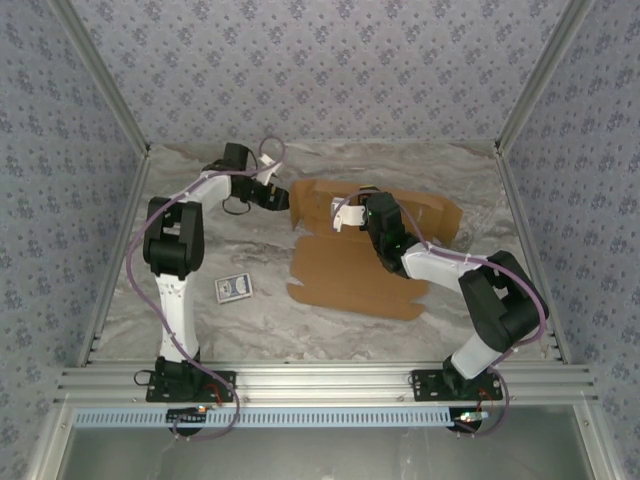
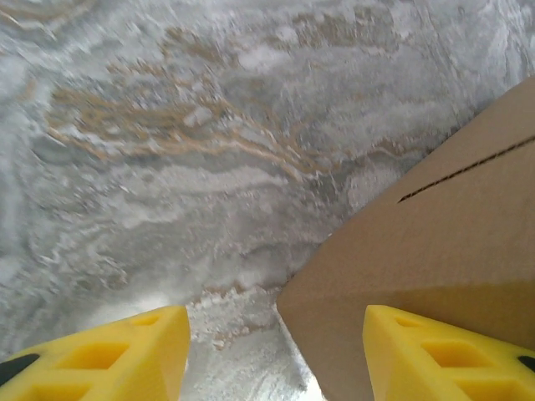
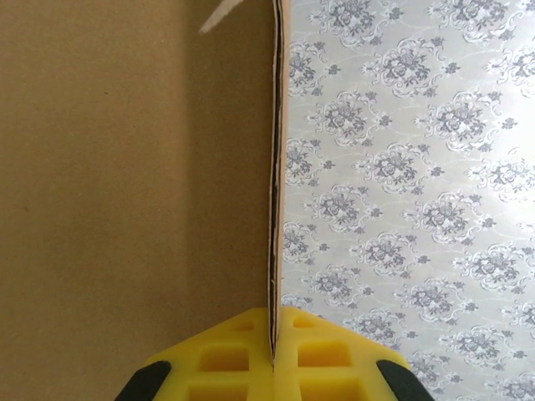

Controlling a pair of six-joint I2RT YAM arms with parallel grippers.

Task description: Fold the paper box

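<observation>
Black-and-white arms (image 1: 175, 300), purple cables (image 1: 132, 258), yellow cut-out pincer fingers (image 2: 125, 351).

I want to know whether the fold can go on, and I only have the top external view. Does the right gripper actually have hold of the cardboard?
Observer: Yes. The right wrist view shows the right gripper shut on the thin edge of a panel of the paper box.
Operator: And the left one?
Observer: The left gripper is open. Its yellow fingers stand apart, with a corner of the box ahead of them above the table.
Operator: Anything on the cardboard at that corner?
Observer: A dark slit runs across the panel there.
</observation>
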